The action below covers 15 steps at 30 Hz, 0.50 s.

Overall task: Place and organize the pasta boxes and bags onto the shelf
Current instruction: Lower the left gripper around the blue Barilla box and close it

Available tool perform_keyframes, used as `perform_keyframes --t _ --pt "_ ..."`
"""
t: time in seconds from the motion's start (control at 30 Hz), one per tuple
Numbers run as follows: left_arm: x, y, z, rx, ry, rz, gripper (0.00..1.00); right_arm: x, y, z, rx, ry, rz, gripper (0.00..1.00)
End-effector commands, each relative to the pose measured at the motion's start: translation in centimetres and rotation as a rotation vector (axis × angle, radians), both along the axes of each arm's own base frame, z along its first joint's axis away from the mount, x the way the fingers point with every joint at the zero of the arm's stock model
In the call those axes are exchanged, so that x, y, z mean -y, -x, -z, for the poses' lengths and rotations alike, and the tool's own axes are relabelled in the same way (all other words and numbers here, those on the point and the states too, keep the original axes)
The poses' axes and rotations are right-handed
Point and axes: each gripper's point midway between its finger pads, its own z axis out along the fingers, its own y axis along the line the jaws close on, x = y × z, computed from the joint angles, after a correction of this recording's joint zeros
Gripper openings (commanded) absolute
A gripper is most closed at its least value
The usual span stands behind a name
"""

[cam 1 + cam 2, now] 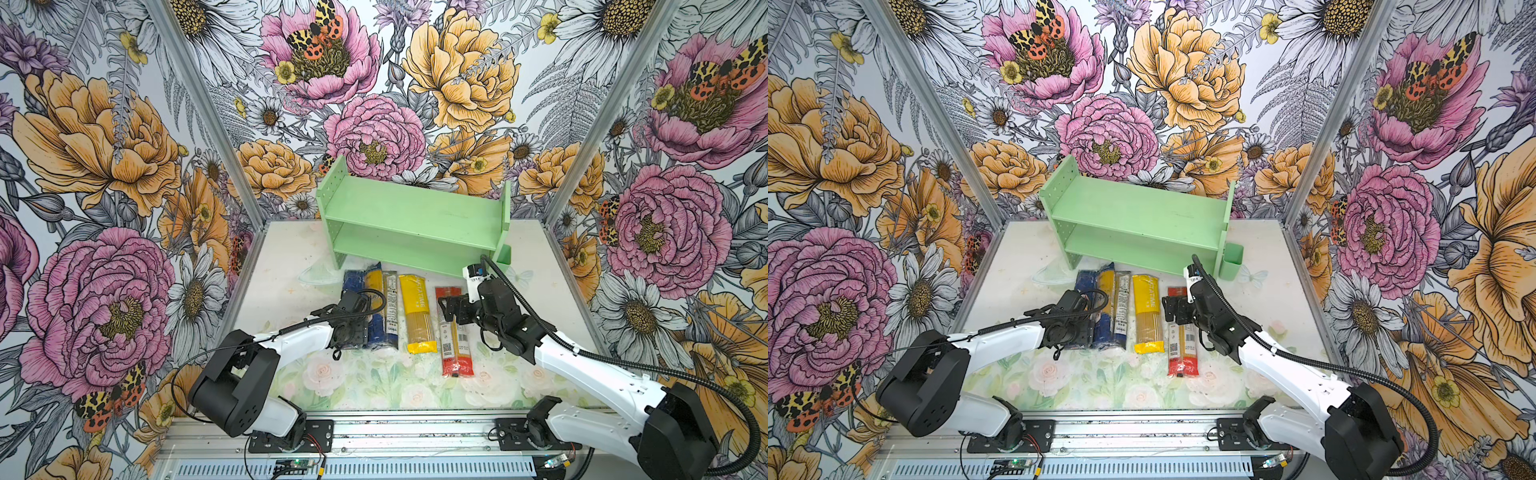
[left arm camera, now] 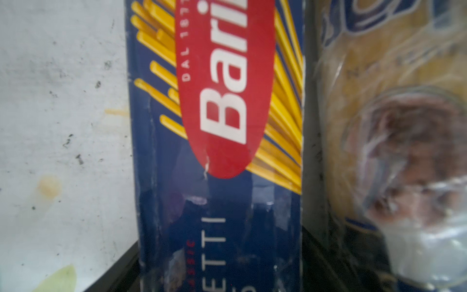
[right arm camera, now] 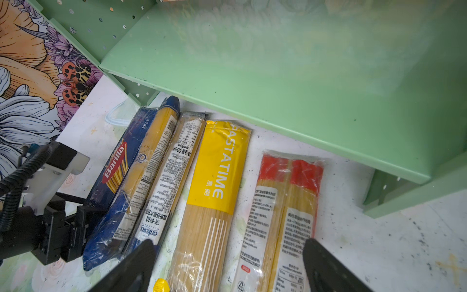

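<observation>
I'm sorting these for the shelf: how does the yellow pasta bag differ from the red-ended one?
The yellow bag is opaque yellow over its far half; the red-ended bag is clear with red ends and white labels. The red-ended bag reaches farther from the shelf than the yellow bag. Both lie flat, showing spaghetti.

The Barilla box (image 2: 219,207) is glossy printed cardboard, creased and scuffed. The clear navy-ended bag (image 2: 394,141), the yellow bag (image 3: 219,164) and the red-ended bag (image 3: 285,202) are shiny, crinkled plastic film. The shelf (image 3: 278,63) has a smooth, slightly glossy mint-green painted finish, lightly speckled. The worktop (image 2: 63,101) looks matt, scuffed and stained.
</observation>
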Motion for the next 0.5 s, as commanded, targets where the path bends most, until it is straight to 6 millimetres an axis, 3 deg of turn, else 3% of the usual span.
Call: perform_keyframes --t 0.0,0.2,0.47 --pt "1.02 1.21 1.64 -0.064 0.037 -0.006 0.8 -0.16 0.08 -1.16 0.05 -0.014 -0.014 0.93" --pt "0.68 1.67 1.33 -0.067 0.038 -0.016 0.79 -0.03 0.15 -1.12 0.052 -0.012 -0.01 0.93" --pt "0.17 1.9 1.42 -0.081 0.03 -0.024 0.56 -0.02 0.17 -1.12 0.052 -0.011 -0.011 0.93"
